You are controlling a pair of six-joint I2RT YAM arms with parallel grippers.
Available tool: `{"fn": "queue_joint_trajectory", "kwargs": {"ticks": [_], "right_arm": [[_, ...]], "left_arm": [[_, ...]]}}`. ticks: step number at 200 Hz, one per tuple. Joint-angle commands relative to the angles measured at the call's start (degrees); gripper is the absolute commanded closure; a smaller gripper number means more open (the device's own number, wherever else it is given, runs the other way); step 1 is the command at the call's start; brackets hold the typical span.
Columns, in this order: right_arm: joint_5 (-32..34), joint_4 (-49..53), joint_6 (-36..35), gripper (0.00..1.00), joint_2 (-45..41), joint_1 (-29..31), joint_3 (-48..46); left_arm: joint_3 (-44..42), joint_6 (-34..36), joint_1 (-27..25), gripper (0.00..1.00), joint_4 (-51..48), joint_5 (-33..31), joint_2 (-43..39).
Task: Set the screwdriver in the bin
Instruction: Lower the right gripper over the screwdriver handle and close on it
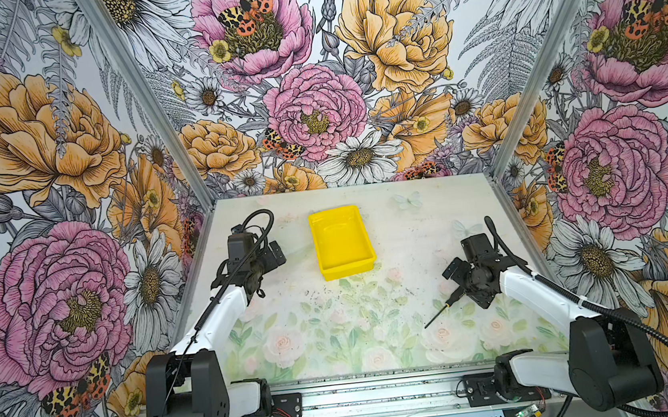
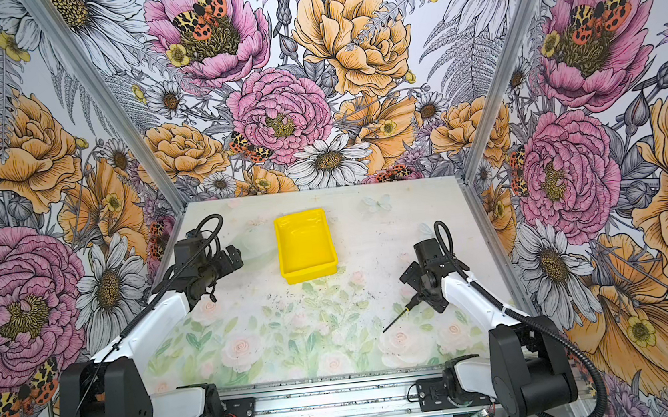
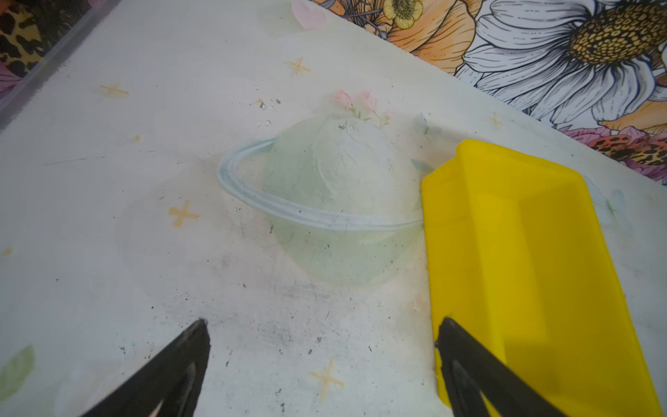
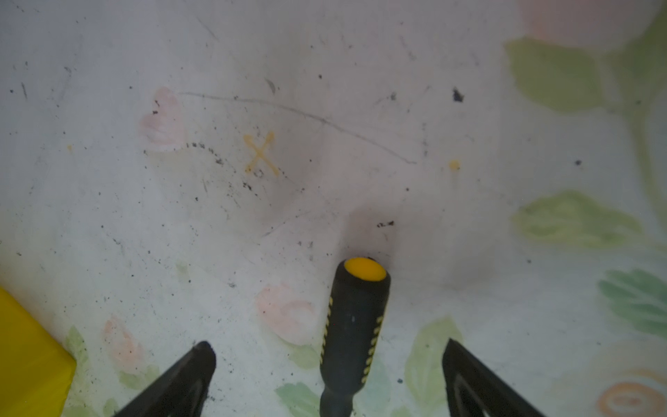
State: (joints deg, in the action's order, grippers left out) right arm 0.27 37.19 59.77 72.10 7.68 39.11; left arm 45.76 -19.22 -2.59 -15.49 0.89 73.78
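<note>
Screwdriver [image 1: 444,308] lying flat on the desk [image 1: 335,322] at its near right, black handle with yellow marks, thin shaft pointing toward the near left; its handle end sits under the right pincer [image 4: 328,361]. In the right wrist view the handle [image 4: 355,325] lies between the two spread fingers [image 4: 187,375], neither touching it; the pincer is wide open and holds nothing. Farther back, near the desk's middle, the bin [image 1: 342,242], a shallow yellow tray with nothing inside, stands well apart from the screwdriver. Desk surface pale, printed with faded roses and leaves, speckled with dark marks. Left pincer [image 3: 321,332] hovers just beside the bin's left wall [image 3: 469,234], fingers parted and holding nothing. Walls [image 2: 311,74] on three sides carry large floral wallpaper in pink, orange and white.
</note>
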Motion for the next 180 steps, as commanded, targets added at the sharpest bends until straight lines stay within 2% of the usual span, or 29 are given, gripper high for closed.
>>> {"fn": "queue_joint_trajectory", "kwargs": {"ticks": [1,57,83,130,162,180], "right_arm": [[0.1,0.6,2.8,0.01,0.3,0.5,-0.5],[0.8,0.3,3.2,0.03,1.3,0.8,-1.8],[1.0,-0.5,3.6,0.03,1.2,0.9,-2.9],[1.0,-1.9,3.6,0.06,2.0,1.1,-4.1],[0.9,-3.0,3.3,0.13,4.3,1.4,-3.7],[1.5,-3.4,3.0,0.25,5.3,1.8,-3.5]], "left_arm": [[0.9,0.2,-1.6,0.01,-1.2,7.1,-0.9],[1.3,2.7,-8.5,0.01,-2.7,18.4,-3.0],[0.9,4.5,-14.2,0.01,-5.3,12.5,-5.1],[-1.0,5.4,-20.3,0.01,-5.0,8.9,-9.0],[-1.7,5.9,-20.5,0.01,-5.0,7.5,-10.7],[-1.7,5.9,-20.6,0.01,-5.3,7.0,-11.4]]}}
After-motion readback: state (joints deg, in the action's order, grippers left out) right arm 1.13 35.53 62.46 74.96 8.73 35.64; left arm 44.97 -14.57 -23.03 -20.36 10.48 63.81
